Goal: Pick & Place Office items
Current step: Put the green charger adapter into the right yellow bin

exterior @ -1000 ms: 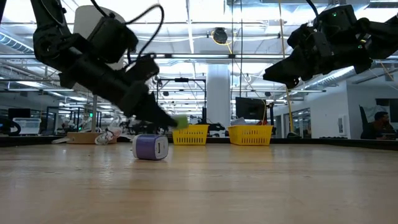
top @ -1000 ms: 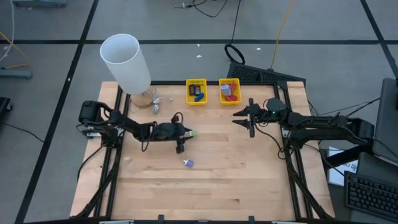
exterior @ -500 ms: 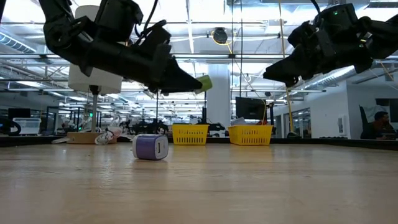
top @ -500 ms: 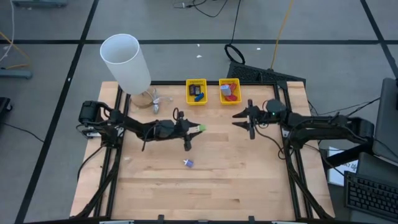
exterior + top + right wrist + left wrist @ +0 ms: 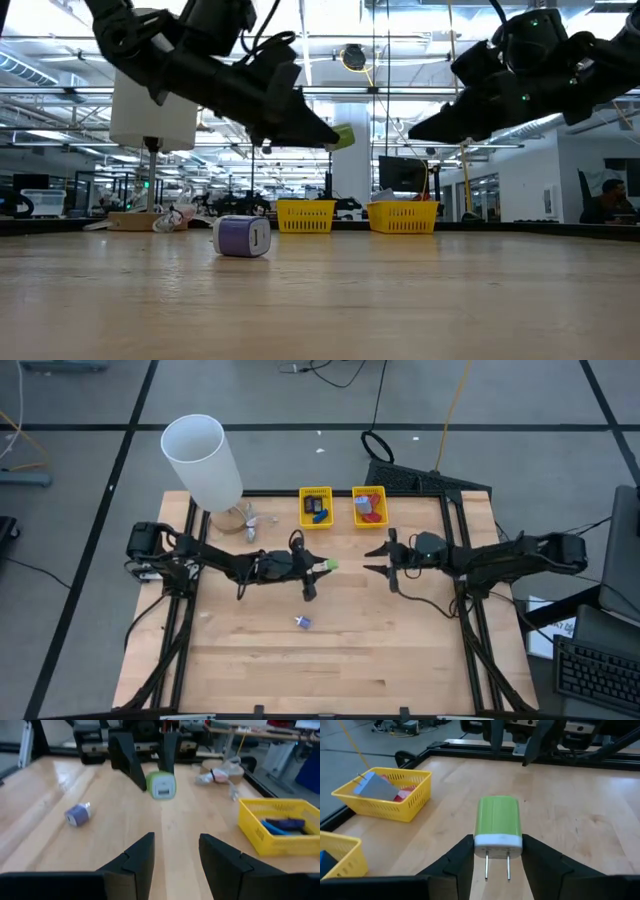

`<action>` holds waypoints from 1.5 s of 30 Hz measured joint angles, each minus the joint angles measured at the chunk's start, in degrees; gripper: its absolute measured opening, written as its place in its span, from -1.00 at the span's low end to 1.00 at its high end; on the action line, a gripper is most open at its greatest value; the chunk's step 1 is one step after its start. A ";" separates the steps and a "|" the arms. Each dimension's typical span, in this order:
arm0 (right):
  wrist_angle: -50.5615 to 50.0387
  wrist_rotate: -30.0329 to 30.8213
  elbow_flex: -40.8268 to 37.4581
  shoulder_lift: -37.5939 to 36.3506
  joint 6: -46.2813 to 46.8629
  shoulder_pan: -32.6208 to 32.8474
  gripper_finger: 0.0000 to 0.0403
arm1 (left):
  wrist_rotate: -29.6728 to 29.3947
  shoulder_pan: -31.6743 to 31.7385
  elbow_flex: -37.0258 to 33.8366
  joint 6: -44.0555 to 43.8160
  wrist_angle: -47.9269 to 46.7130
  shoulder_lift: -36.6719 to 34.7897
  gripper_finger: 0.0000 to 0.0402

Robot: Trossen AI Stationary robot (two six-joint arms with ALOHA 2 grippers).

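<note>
High view: left gripper (image 5: pixel 322 566) holds green plug (image 5: pixel 327 565) mid-table; right gripper (image 5: pixel 378 559) faces it, fingers wide, empty.
Low view: plug is lifted above table (image 5: pixel 400 300); purple plug (image 5: pixel 241 237) lies on it.
Left wrist: prongs visible, fingers clamp plug's sides.
Right wrist: both plugs visible.

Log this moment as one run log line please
left claw: shut on green plug adapter, lifted off table | right claw: open, facing it in the air | purple adapter: on table
</note>
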 joint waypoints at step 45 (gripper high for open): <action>16.51 -3.23 8.35 18.86 5.91 6.46 0.22 | 4.02 -2.18 11.41 0.69 -12.51 1.44 -0.26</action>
